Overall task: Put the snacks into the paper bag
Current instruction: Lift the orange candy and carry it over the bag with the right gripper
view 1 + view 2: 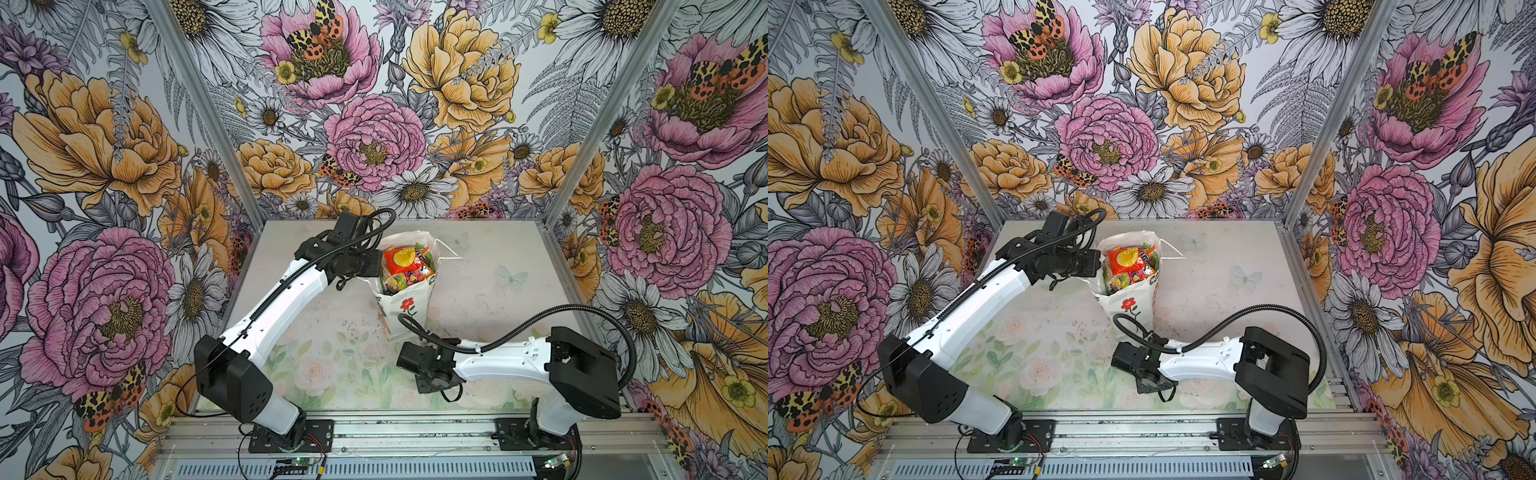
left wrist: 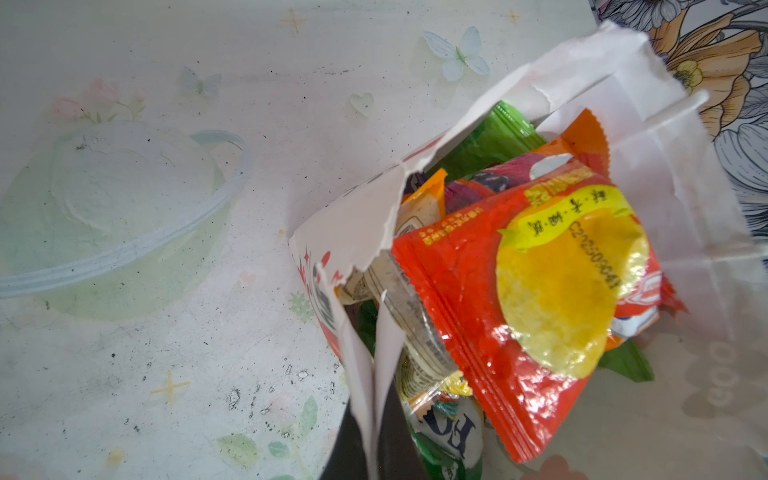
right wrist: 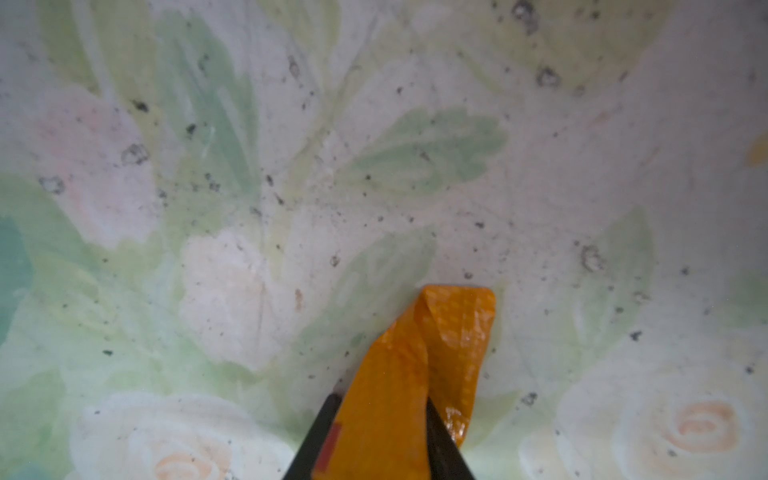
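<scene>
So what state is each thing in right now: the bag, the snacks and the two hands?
paper bag: upright, rim torn, stuffed full.
red-yellow packet: lying on top, inside the bag.
orange packet: outside the bag, between the right hand's fingers just above the table.
left hand: shut on the bag's rim.
right hand: closing on the orange packet.

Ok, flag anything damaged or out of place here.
The rim of the paper bag is torn: a ragged split runs down its printed side, next to the red-yellow packet lying on top of the heaped snacks. Nothing looks spilled.
</scene>
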Available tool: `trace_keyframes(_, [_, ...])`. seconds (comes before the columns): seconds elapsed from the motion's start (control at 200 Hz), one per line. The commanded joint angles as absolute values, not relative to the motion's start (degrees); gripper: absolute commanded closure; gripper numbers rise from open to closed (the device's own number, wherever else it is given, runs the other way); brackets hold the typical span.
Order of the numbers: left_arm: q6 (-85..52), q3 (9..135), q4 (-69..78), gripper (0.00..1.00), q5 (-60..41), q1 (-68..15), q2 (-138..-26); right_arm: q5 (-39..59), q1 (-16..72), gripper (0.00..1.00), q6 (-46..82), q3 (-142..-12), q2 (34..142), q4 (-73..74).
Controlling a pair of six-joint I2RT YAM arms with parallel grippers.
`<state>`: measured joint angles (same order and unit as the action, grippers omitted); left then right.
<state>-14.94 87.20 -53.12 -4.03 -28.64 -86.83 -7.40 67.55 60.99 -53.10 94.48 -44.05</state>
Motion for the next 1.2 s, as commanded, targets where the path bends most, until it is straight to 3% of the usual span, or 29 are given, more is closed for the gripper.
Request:
trace_keyframes(0.0, [-14.16, 87.28, -50.26, 1.0, -2.84, -28.35, -84.55, -9.03, 67.42, 0.76, 61.85, -51.29, 94.0, -45.01])
trace_keyframes(0.39, [-14.12, 87.31, -50.26, 1.0, -2.64, -28.39, -84.55, -9.55, 66.15, 0.83, 62.27, -50.07, 87.58, -45.31])
trace_keyframes(0.626, [-14.07, 87.28, -50.27, 1.0, -2.94, -28.43, -84.73, -11.15, 59.96, 0.85, 57.25, -54.64, 72.95, -51.64])
trace_keyframes(0.841, [-14.23, 87.28, -50.23, 1.0, -2.79, -28.48, -84.64, -17.0, 54.25, 0.86, 49.37, -68.08, 68.15, -60.73])
trace_keyframes(1.196, [-14.24, 87.29, -50.23, 1.0, -3.13, -28.39, -84.55, -26.94, 53.41, 0.86, 40.88, -89.72, 73.25, -59.38])
